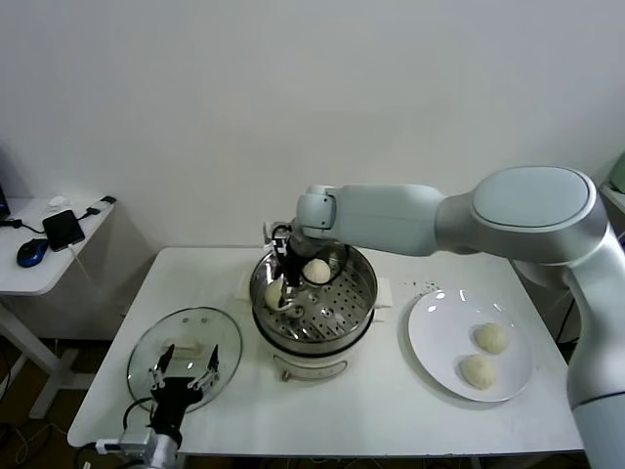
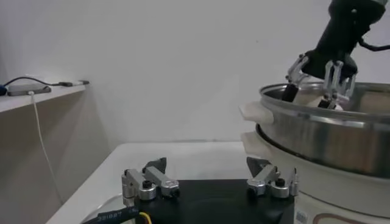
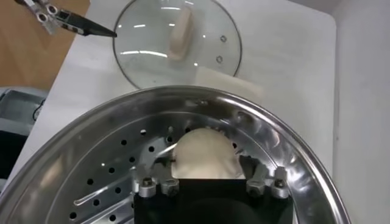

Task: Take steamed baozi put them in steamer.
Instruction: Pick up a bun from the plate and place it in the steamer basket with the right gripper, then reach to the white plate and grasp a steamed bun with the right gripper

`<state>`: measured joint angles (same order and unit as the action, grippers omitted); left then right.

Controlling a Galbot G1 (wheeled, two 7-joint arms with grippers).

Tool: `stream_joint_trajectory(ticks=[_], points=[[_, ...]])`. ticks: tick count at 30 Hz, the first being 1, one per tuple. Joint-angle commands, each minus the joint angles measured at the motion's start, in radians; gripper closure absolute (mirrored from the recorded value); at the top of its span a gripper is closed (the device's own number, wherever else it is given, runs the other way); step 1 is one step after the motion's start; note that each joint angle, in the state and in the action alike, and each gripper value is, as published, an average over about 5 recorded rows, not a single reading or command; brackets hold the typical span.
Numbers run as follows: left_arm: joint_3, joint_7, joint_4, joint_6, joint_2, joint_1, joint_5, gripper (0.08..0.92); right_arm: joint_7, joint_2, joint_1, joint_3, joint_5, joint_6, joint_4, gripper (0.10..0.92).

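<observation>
The steamer (image 1: 314, 311) stands mid-table, and two baozi lie on its perforated tray. One baozi (image 1: 316, 270) sits toward the back. The other baozi (image 1: 274, 294) (image 3: 204, 155) rests by the left wall, between the spread fingers of my right gripper (image 1: 288, 285) (image 3: 204, 169), which is open with a small gap on each side. Two more baozi (image 1: 491, 338) (image 1: 478, 370) lie on the white plate (image 1: 430, 337) at the right. My left gripper (image 1: 183, 376) (image 2: 210, 176) hangs open and empty over the glass lid (image 1: 186, 347).
The glass lid (image 3: 177, 42) with its white handle lies flat on the table, left of the steamer (image 2: 323, 131). A low side table (image 1: 49, 256) with a phone and a mouse stands beyond the table's left edge. My right arm reaches across above the plate.
</observation>
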<state>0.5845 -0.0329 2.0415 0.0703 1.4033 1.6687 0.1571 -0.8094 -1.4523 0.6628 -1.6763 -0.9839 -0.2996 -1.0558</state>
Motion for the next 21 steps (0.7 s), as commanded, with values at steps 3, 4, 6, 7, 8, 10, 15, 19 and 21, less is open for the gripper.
stream_joint_trajectory(ticks=[3,4,6,7,8,10,15,19,21], points=[[-0.005,0.001,0.013,0.001,0.003,0.004,-0.003,0.177,-0.217,0.237,0.305,-0.109,0.016,0.117,-0.195,0.204],[-0.006,0.002,0.014,0.001,0.002,0.005,-0.004,0.177,-0.221,0.289,0.349,-0.129,0.017,0.122,-0.232,0.204],[-0.008,0.002,0.017,0.001,0.001,0.005,-0.004,0.177,-0.219,0.397,0.442,-0.172,0.032,0.12,-0.314,0.203],[-0.008,0.002,0.018,0.001,0.001,0.005,-0.004,0.177,-0.216,0.45,0.484,-0.197,0.048,0.115,-0.357,0.203],[-0.009,0.002,0.018,0.001,0.0,0.004,-0.004,0.177,-0.215,0.497,0.52,-0.223,0.065,0.112,-0.395,0.203],[-0.011,0.002,0.019,0.001,0.001,0.003,-0.003,0.177,-0.218,0.587,0.584,-0.294,0.101,0.112,-0.46,0.202],[-0.016,0.002,0.02,0.001,0.001,0.003,-0.007,0.177,-0.219,0.776,0.665,-0.526,0.272,0.127,-0.557,0.203],[-0.016,0.001,0.018,-0.001,0.005,0.004,-0.013,0.177,-0.172,0.886,0.615,-0.611,0.398,0.106,-0.596,0.203],[-0.014,0.001,0.018,-0.002,0.008,0.006,-0.015,0.177,-0.134,0.934,0.556,-0.602,0.433,0.088,-0.598,0.203]])
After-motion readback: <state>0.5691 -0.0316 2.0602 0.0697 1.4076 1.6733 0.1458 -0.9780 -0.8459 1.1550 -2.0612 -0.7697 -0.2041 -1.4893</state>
